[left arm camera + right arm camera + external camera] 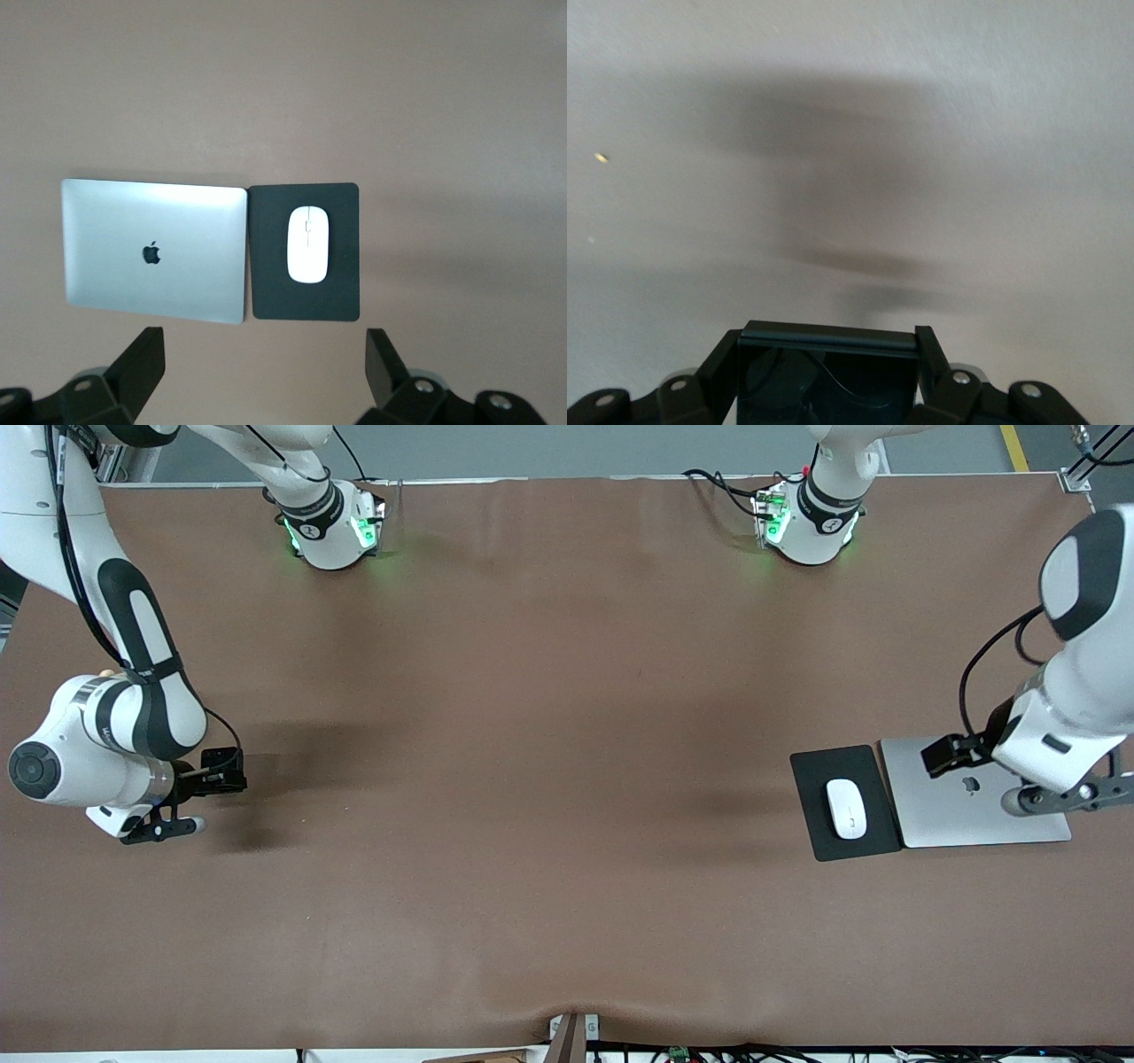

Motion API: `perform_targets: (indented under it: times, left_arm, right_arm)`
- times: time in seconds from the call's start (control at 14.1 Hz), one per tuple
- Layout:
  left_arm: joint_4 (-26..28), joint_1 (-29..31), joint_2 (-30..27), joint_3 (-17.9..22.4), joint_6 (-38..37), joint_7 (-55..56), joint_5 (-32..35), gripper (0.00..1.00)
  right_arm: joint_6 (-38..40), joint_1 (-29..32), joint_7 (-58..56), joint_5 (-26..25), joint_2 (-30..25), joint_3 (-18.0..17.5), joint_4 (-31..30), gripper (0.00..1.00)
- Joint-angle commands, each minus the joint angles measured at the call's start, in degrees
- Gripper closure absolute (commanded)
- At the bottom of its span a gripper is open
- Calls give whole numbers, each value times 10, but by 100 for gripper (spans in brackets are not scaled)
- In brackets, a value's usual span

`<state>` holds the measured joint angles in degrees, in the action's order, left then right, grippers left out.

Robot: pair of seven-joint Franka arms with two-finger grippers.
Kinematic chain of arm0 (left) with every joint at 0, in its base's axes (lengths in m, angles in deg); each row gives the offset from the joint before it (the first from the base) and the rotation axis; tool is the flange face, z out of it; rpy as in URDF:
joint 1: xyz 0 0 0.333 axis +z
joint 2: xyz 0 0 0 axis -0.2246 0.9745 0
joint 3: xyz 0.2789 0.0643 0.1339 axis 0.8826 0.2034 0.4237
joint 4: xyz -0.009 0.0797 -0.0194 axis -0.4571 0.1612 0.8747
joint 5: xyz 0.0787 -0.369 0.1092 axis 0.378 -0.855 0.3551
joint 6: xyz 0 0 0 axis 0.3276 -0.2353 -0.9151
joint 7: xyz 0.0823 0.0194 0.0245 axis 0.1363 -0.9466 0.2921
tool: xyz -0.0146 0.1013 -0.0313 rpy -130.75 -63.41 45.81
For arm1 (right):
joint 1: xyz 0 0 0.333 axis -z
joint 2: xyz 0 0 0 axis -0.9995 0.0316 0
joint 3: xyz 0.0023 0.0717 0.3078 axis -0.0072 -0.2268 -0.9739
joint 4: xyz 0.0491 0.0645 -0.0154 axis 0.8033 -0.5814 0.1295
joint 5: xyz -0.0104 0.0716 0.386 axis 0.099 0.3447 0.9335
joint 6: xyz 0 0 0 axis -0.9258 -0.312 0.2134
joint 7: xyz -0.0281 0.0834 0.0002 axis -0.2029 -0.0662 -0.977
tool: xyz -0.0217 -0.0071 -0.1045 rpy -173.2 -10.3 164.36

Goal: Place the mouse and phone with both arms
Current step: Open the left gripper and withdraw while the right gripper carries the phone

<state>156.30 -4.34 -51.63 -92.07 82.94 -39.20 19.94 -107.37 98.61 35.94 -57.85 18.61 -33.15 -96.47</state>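
The mouse (847, 809) lies on a dark mat (819, 779) near the desk's (532, 735) left-arm end, with a closed silver laptop (948, 815) just beside the mat, closer to that end. The left gripper (266, 367) hangs above the laptop, fingers spread wide and holding nothing. At the desk's right-arm end, the right gripper (828, 350) hangs over bare desk, clamped on the black phone (824, 376).
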Motion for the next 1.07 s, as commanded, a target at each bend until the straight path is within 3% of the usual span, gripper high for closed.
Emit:
perform_targets:
  times: [0.0,0.64,0.85,0.92,1.0]
  left_arm:
    - [4,6,-49,-4,-34,-29,-23,0]
    - [19,-2,-146,8,-130,-80,-86,0]
    - [40,-59,-164,59,-130,-76,-87,0]
    - [44,-65,-170,61,-130,-72,-87,0]
    - [44,-71,-171,62,-131,-68,-87,0]
  right_arm:
    - [-5,4,4,-14,-27,17,-30,100]
    - [-76,4,21,-27,-26,31,-83,100]
    - [-87,14,21,-27,-22,31,-85,100]
    - [-89,14,21,-27,-21,31,-88,90]
    - [-89,12,21,-27,-21,31,-90,46]
